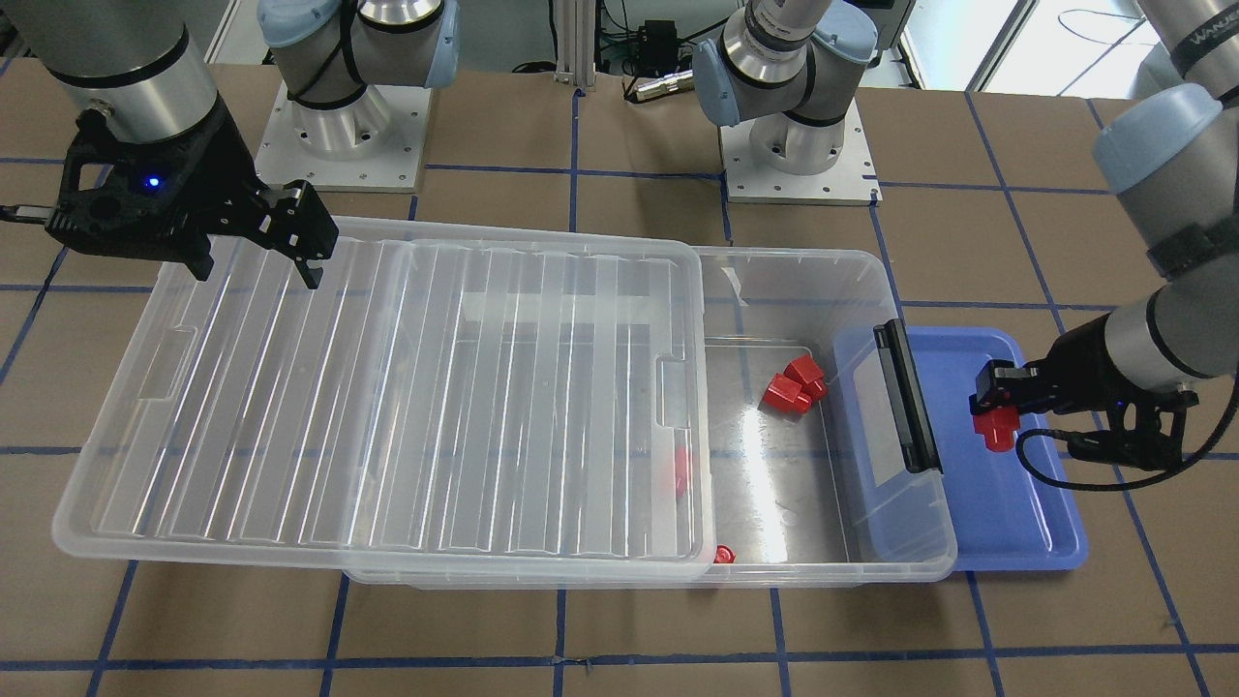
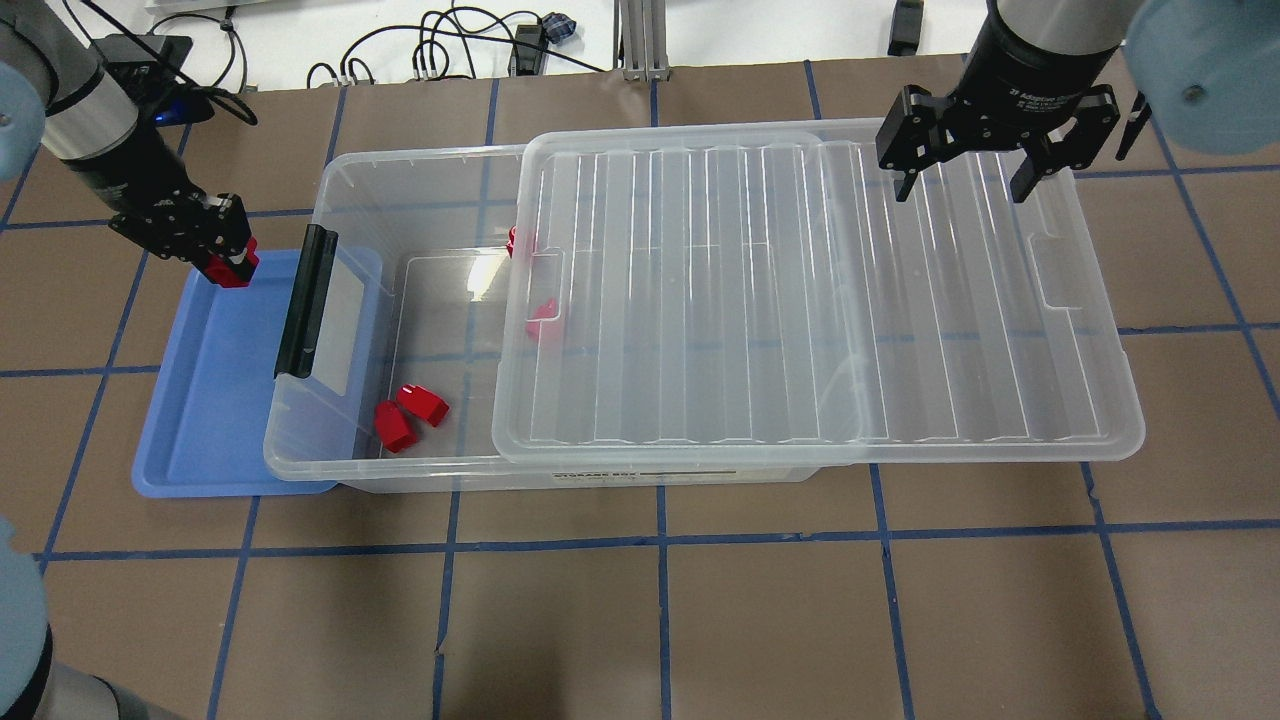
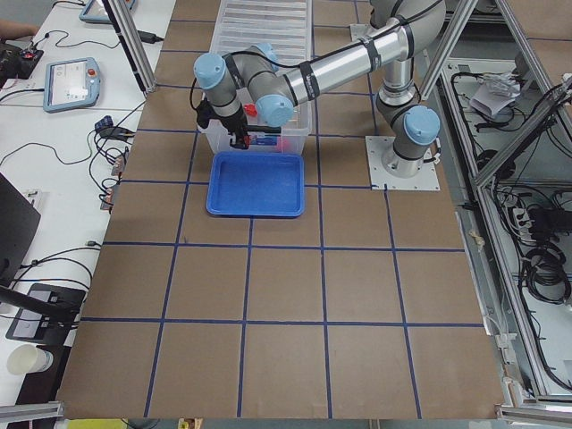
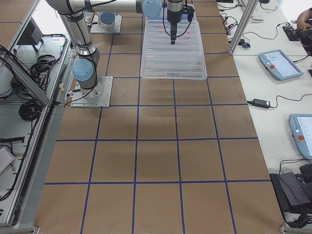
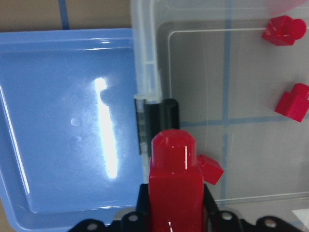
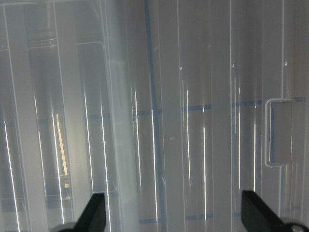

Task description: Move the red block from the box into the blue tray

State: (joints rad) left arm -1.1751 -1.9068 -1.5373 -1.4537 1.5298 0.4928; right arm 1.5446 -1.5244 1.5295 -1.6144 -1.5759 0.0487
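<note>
Pinched tight between the fingers of the left gripper point(image 1: 994, 414): the red block point(image 1: 995, 434), up over the blue tray point(image 1: 1016, 528). Right beside the tray, the box point(image 1: 861, 281), more red blocks point(image 1: 792, 385) inside. Over the lid point(image 1: 387, 407), the right gripper point(image 2: 960, 188), fingers spread wide, holding nothing.

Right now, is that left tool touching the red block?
Touching. The left wrist view shows the red block clamped in the left tool.

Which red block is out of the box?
The red block held in the left gripper, over the blue tray; the others lie inside the box.
</note>
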